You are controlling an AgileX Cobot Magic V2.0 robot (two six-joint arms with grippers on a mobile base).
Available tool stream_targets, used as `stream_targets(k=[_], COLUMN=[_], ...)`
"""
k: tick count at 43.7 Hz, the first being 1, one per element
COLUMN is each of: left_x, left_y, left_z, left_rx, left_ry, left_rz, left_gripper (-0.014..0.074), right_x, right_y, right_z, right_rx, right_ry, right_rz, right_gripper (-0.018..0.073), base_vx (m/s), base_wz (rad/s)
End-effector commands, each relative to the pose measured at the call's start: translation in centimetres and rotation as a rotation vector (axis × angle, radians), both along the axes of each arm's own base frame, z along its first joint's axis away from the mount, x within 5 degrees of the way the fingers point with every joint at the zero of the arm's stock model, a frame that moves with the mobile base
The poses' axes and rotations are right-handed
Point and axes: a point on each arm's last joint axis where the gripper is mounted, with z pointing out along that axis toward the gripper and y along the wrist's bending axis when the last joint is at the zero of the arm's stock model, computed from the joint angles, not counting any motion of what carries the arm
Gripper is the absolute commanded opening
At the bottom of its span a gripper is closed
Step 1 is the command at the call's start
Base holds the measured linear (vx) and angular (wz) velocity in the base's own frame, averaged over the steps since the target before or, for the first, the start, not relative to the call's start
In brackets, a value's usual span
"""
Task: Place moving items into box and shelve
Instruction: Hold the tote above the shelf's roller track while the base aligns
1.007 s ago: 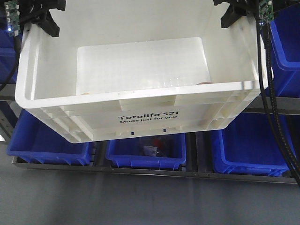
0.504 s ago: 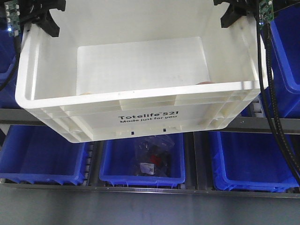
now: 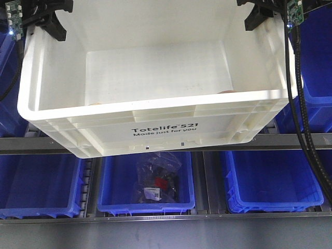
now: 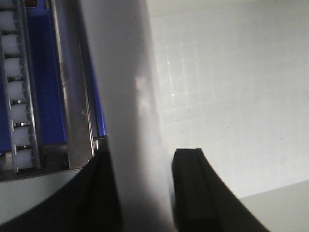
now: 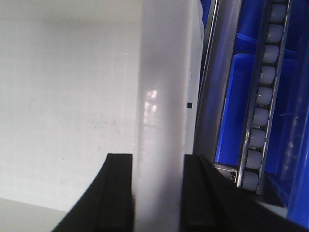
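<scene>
The white box point(image 3: 161, 129) marked "Totelife 521" hangs in the air in front of a shelf, carried by both arms. My left gripper point(image 3: 49, 23) is shut on its left wall, which passes between the black fingers point(image 4: 140, 193). My right gripper point(image 3: 259, 15) clamps the right wall in the same way point(image 5: 158, 193). Of the moving items only slivers show above the near rim: a pale beige one point(image 3: 95, 103) at the left and a pinkish one point(image 3: 226, 92) at the right.
Blue bins point(image 3: 270, 181) fill the shelf rows behind and below the box. The middle lower bin holds a clear bag of small parts point(image 3: 158, 179). A grey metal rail point(image 3: 301, 141) crosses behind. Roller tracks point(image 4: 12, 96) point(image 5: 263, 96) run beside the box walls. Black cables point(image 3: 303, 129) hang at right.
The shelf rail and the blue bins have slid downward in the front view, while the box and both grippers keep their place in the frame. Both grips are unchanged.
</scene>
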Motion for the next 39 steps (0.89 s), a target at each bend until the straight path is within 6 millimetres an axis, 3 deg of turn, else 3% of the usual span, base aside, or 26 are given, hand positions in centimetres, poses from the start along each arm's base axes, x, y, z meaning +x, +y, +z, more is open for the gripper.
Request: stream_targets(k=[1, 39], left_x=[-0.88, -0.88], left_y=[-0.06, -0.06], left_z=[3.08, 3.08], left_rx=[-0.053, -0.053], left_ry=[-0.157, -0.157], left_rz=[-0.005, -0.005], left_gripper=[-0.0006, -0.0006], right_x=[-3.33, -3.33], right_y=[1.55, 1.55], right_z=[4.92, 4.92], right_rx=[0.199, 0.200], right_ry=[-0.128, -0.127], right_rz=[0.130, 0.130], right_gripper=[-0.0003, -0.0003], base_vx=[0.01, 0.00], base_wz=[-0.05, 0.00])
